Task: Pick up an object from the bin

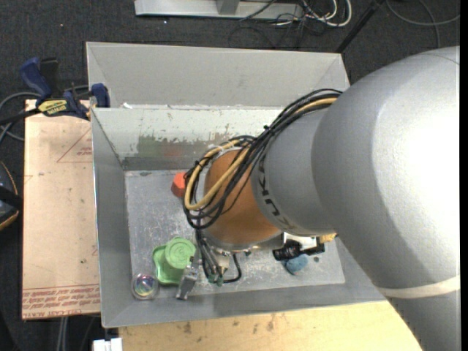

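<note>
Green plastic object (174, 260): round, cap-like top with concentric rings, on wider light-green base. Pose: top face turned up toward camera. Location: floor of bin (110, 196), front-left area, near front wall. Right edge partly hidden. Small shiny translucent jar (144, 286) just beside it, lower left.

The bin (110, 196) contains one green round piece (174, 259), one small clear jar (144, 286), one orange-red piece (178, 185), one blue piece (297, 265).
</note>
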